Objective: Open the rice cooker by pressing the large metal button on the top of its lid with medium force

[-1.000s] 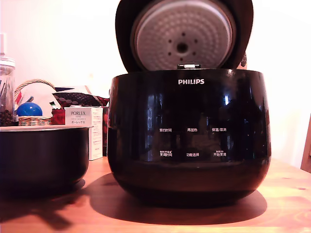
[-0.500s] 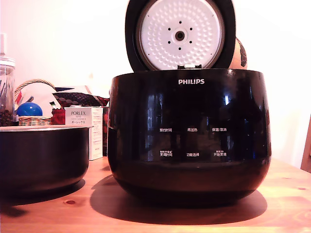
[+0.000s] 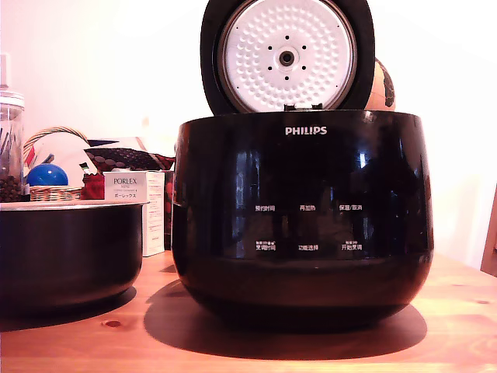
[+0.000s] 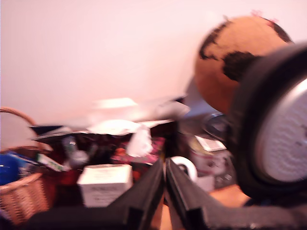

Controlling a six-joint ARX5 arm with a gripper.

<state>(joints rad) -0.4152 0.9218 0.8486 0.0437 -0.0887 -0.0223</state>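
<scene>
The glossy black rice cooker (image 3: 303, 217) with its white PHILIPS logo stands in the middle of the exterior view. Its lid (image 3: 287, 54) stands upright and open, the white dimpled underside facing the camera. The lid's outer face and the metal button are hidden. My gripper does not show in the exterior view. In the wrist view my gripper (image 4: 164, 167) is shut with nothing between its black fingers, held up in the air beside the raised lid (image 4: 273, 139) and not touching it.
A lower black pot (image 3: 66, 249) with a silvery rim sits at the exterior view's left on the wooden table (image 3: 93, 342). Behind it are a PORLEX box (image 3: 133, 194), a wicker basket (image 3: 46, 190), a glass jar (image 3: 9, 148). An orange globe (image 4: 235, 57) stands behind the lid.
The lid has swung from half raised to fully upright and has settled there. A shadow on the table at the exterior view's lower left has gone.
</scene>
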